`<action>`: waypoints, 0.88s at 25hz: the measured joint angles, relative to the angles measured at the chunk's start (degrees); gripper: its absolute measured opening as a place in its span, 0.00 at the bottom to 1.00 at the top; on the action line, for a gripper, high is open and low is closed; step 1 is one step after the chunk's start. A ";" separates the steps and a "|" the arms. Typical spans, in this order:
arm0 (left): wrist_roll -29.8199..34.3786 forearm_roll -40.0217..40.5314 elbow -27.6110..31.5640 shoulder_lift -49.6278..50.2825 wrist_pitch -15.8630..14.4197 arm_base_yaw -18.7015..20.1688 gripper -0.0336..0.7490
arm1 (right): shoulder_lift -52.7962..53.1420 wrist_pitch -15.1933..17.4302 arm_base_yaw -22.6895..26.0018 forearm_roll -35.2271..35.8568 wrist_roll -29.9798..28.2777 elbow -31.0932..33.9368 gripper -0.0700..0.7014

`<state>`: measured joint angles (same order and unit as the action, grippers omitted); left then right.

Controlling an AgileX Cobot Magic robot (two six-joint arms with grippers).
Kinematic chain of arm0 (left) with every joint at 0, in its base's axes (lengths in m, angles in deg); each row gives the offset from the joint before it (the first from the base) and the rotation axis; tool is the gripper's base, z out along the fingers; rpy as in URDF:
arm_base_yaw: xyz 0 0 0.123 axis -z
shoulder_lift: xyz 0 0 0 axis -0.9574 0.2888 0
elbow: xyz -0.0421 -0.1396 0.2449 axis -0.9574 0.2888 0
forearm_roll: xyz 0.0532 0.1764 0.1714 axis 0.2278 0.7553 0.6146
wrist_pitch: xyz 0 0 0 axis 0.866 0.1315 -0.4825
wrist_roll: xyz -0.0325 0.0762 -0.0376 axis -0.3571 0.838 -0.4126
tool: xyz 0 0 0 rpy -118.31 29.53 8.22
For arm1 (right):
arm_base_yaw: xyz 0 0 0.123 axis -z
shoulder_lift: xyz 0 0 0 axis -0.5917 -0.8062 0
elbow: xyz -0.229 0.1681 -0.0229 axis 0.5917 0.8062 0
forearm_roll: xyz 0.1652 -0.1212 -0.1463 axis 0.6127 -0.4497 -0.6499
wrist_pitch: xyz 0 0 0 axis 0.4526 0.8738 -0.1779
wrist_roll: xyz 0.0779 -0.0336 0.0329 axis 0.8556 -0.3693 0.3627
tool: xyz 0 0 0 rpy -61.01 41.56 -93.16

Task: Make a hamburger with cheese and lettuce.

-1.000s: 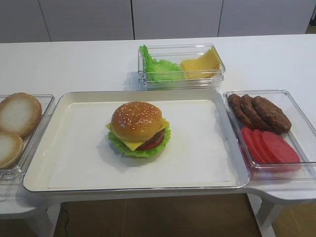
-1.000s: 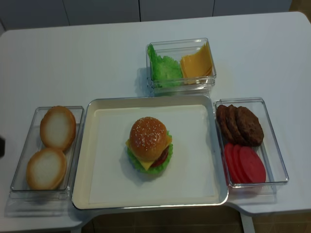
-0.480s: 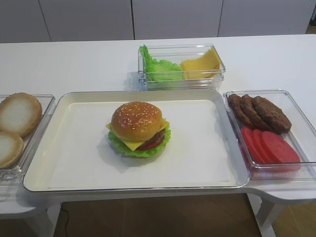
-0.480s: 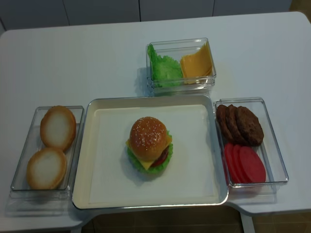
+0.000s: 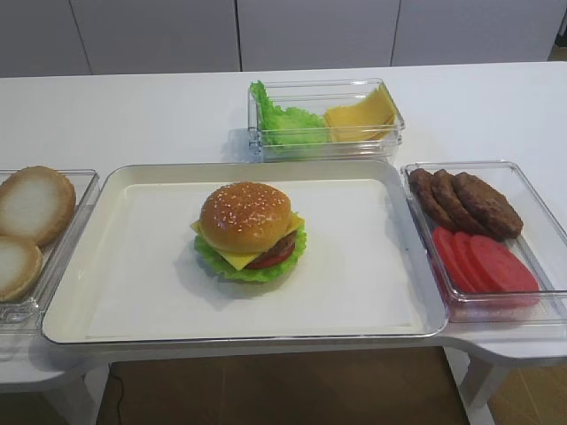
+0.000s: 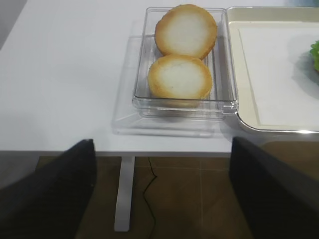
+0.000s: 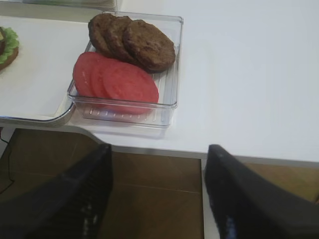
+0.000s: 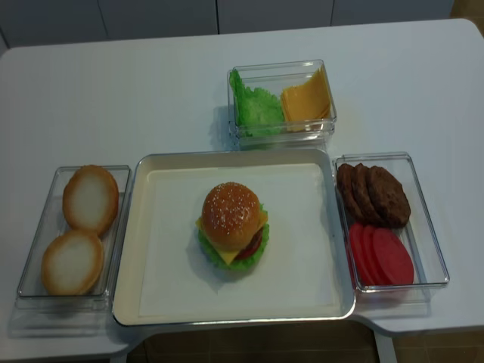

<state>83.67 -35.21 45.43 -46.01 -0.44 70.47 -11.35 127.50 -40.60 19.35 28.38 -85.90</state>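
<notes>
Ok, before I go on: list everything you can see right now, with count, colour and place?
hamburger: one, sesame bun over cheese, tomato, patty, green lettuce; middle of tray
tray: one, cream, table centre
bun halves: two, pale, clear box left of tray
spare lettuce and cheese slices: green heap, yellow pile, clear box behind tray
patties: three, brown, right box, far end
tomato slices: three, red, right box, near end
left gripper: open, empty, off the table's near edge
right gripper: open, empty, off the near edge

Blunt black fingers [image 6: 47, 194], blurred
</notes>
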 joint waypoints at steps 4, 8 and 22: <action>0.00 0.00 1.51 -3.62 -0.16 0.00 0.83 | 0.00 0.00 0.00 0.00 0.00 0.00 0.67; -0.10 0.32 3.11 -5.56 -0.29 0.00 0.83 | 0.00 0.00 0.00 0.00 0.00 0.00 0.67; -1.85 3.93 7.64 -6.55 -0.38 -0.13 0.83 | 0.00 0.00 0.00 0.00 0.00 0.00 0.67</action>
<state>81.81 -31.27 53.07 -52.57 -0.82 70.34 -11.35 127.50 -40.60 19.35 28.38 -85.90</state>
